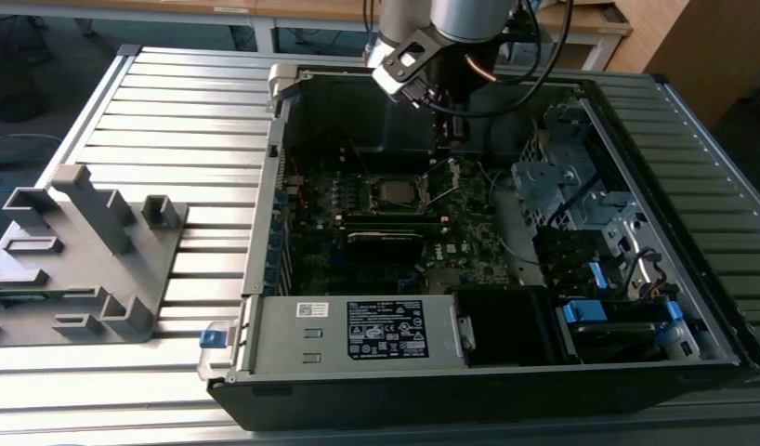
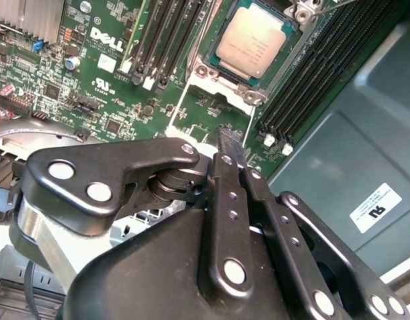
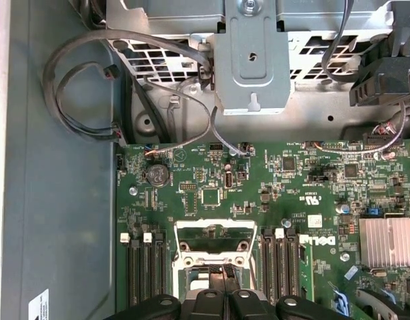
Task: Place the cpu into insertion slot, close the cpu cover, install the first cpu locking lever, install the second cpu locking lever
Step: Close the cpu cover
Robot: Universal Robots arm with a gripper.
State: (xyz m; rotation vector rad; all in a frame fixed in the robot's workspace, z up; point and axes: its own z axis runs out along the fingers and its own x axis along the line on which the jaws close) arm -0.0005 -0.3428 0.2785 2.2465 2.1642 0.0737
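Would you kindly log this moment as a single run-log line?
cpu: seated in insertion slot | pincer: shut, tips close beside slot

place: we read this as a robotics lab | evidence: we see a ribbed aluminium bench [image 1: 182, 111] carrying an opened computer case [image 1: 479, 395] and a grey fixture [image 1: 89, 246] | background: wooden desks [image 1: 306, 7] stand behind | overhead: robot arm [image 1: 473, 17]
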